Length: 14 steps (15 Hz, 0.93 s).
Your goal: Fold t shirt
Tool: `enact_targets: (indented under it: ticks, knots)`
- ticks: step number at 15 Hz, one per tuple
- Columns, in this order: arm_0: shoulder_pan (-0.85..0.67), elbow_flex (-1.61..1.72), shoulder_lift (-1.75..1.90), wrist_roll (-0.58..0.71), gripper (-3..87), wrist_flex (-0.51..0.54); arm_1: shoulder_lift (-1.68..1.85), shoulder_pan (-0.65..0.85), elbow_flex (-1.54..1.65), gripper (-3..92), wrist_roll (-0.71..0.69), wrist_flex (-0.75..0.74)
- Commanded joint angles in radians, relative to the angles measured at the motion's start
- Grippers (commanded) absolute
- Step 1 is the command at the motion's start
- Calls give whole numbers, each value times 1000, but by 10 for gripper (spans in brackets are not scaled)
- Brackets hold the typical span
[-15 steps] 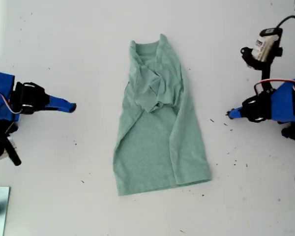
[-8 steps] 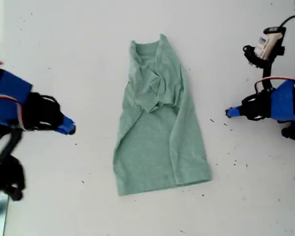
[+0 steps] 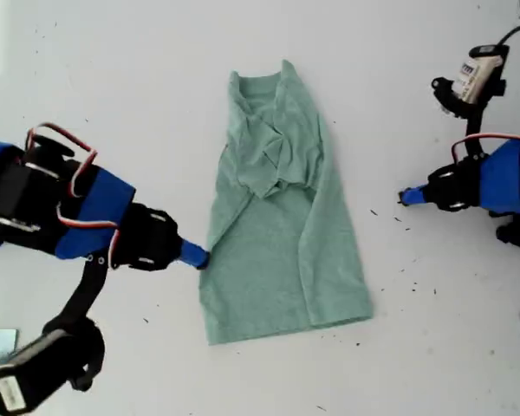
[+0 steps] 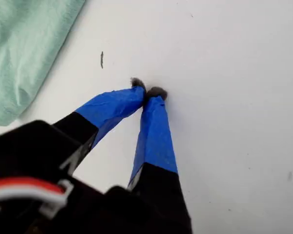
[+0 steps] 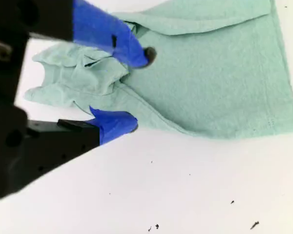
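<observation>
lying flat near the middle of the white worktop [image 3: 139, 87], the pale green t shirt [image 3: 282, 243] has its neck towards the exterior view's top and its hem towards the bottom. both sides are folded inward and a sleeve is bunched over the chest. no print or writing shows on the cloth.

the second end effector [image 3: 199, 257] reaches in from the exterior view's left and hovers above the shirt's side edge. in its wrist view its blue-taped fingers are spread [image 5: 139, 87], one tip over the cloth and the other over bare worktop just beside the edge, with nothing between them yet.

the first end effector [image 3: 405, 198] sits on the exterior view's right, well apart from the shirt. its blue tips are pressed together [image 4: 149, 92] with nothing between them.

a white camera module [image 3: 472, 74] above that arm carries a label, too small to read. dark specks [image 3: 413, 286] dot the worktop nearby.
</observation>
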Motion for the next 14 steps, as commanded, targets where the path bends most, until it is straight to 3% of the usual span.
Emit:
enact_targets:
  ticks: [1, 5, 8, 9, 10, 11, 14]
  knots:
    - [26, -54, -80, 6, 239, -18, 14, 9, 38, 25, -2, 5]
    - [63, -26, -333, -48, 244, -130, 17, 0, 40, 25, -2, 5]
    - [144, -15, -489, -123, 242, -276, 26, -9, 41, 25, -5, 6]
    - [164, -2, -526, -173, 213, -302, 31, -12, 43, 25, -3, 9]
    - [164, 48, -528, -187, 118, -341, 37, -14, 43, 25, -3, 12]
    - [158, 69, -494, -195, -1, -336, 43, -14, 44, 25, -3, 15]
    - [138, 83, -202, -209, -1, -206, 51, -15, 46, 25, -5, 20]
